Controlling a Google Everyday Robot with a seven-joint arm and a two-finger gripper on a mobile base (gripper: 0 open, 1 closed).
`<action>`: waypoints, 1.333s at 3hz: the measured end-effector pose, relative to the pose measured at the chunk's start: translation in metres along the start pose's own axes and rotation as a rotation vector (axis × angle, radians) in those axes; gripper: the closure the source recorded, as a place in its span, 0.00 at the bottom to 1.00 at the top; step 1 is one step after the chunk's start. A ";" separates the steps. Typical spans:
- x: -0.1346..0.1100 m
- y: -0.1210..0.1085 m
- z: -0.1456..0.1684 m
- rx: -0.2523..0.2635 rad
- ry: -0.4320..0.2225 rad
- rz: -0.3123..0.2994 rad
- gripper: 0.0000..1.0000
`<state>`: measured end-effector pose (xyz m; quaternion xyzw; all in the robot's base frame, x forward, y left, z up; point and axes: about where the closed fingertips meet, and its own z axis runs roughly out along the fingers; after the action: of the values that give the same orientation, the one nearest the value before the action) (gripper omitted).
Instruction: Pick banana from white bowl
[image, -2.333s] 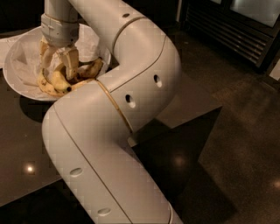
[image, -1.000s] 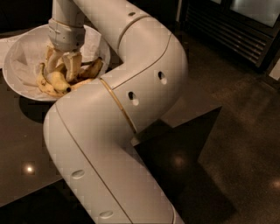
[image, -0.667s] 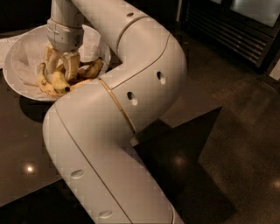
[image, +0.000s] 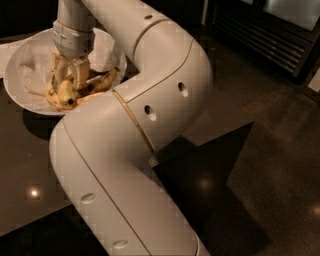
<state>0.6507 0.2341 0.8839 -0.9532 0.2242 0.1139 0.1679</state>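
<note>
The white bowl (image: 17, 87), lined with crumpled white paper (image: 32, 60), sits at the upper left on the dark table. My gripper (image: 68, 80) reaches down into it from above. Its pale fingers (image: 56, 72) stand on either side of the plump banana (image: 61, 92), whose black tip (image: 70, 101) points toward the bowl's near rim. The fingers are closed against the banana, which still lies low in the bowl. A thinner brown-spotted banana (image: 102, 80) lies just to the right, partly hidden by my arm.
My large white arm (image: 150, 110) fills the middle of the view and hides the bowl's right side. The dark table (image: 25, 165) ends at an edge on the right. Beyond it are a dark floor (image: 280, 150) and a black cabinet (image: 270, 35).
Since the earliest frame the wrist and gripper shifted slightly right and settled around the banana. Over the last second the fingers have closed on the banana.
</note>
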 end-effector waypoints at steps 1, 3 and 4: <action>-0.006 -0.002 -0.017 0.032 0.002 -0.002 1.00; -0.017 -0.014 -0.044 0.087 0.019 -0.013 1.00; -0.026 -0.019 -0.062 0.083 0.086 -0.024 1.00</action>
<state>0.6460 0.2370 0.9538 -0.9521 0.2244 0.0614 0.1986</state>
